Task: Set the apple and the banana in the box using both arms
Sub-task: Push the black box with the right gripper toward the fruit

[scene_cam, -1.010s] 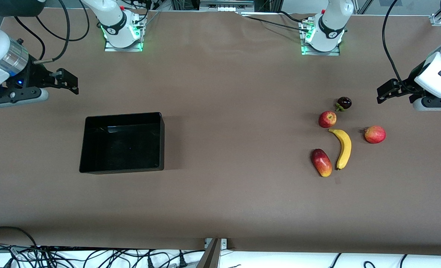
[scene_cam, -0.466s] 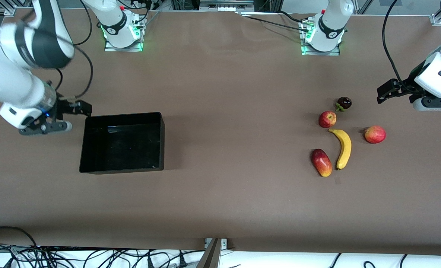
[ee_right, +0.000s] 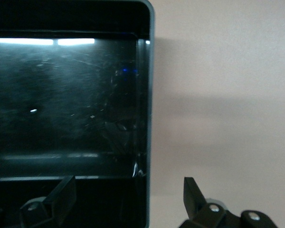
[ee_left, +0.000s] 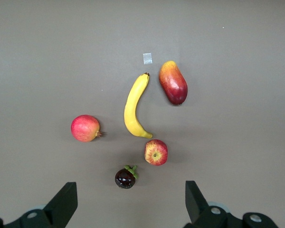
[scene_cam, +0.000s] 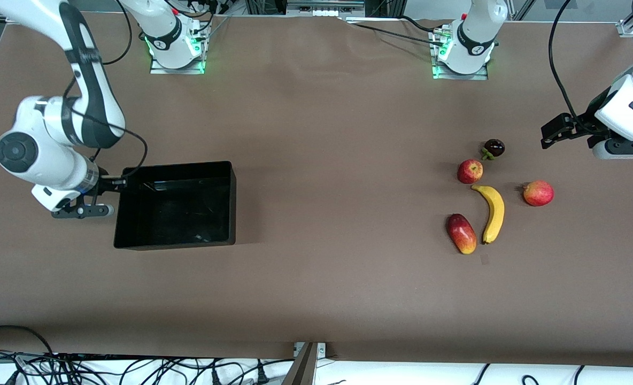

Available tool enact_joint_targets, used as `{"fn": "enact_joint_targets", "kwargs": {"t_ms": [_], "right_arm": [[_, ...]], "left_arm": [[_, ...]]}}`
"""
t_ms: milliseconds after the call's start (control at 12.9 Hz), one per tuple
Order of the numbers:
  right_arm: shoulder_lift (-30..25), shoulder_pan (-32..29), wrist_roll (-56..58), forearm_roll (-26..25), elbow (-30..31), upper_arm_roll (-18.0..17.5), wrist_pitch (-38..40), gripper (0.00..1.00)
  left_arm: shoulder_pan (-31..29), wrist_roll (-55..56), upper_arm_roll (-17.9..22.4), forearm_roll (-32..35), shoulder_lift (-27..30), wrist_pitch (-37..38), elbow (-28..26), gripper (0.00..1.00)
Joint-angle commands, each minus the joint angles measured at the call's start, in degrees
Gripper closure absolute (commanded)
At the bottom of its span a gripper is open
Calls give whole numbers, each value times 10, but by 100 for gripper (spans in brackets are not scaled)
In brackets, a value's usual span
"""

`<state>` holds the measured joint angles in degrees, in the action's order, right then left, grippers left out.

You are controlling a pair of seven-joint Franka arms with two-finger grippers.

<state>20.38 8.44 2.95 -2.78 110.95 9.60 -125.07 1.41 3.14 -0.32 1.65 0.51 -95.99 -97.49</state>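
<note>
While the box (scene_cam: 176, 206) holds no fruit, the task is not begun: apple (scene_cam: 470, 171) sits at 11 o'clock of the banana (scene_cam: 492, 213), touching nothing. Right gripper (ee_right: 128, 197) straddles the box wall, open, gripping nothing; left gripper (ee_left: 130, 202) waits open over the fruits.

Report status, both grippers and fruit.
Right gripper open, straddling glossy black box wall. Left gripper open, waiting above the fruit. Red apple, yellow banana untouched.
</note>
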Motion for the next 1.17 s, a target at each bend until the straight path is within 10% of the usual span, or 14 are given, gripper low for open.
{"fn": "enact_joint_targets", "kwargs": {"t_ms": [0, 233, 777, 1088], "right_arm": [[25, -13, 0, 1, 8, 0, -39, 0], [36, -18, 3, 24, 28, 0, -72, 11], [41, -23, 37, 46, 20, -1, -69, 100], [37, -7, 32, 64, -18, -19, -64, 100]], "left_arm": [[1, 6, 0, -9, 8, 9, 1, 0], [1, 6, 0, -9, 7, 9, 1, 0], [1, 6, 0, -9, 7, 9, 1, 0], [1, 6, 0, -9, 7, 9, 1, 0]]}}
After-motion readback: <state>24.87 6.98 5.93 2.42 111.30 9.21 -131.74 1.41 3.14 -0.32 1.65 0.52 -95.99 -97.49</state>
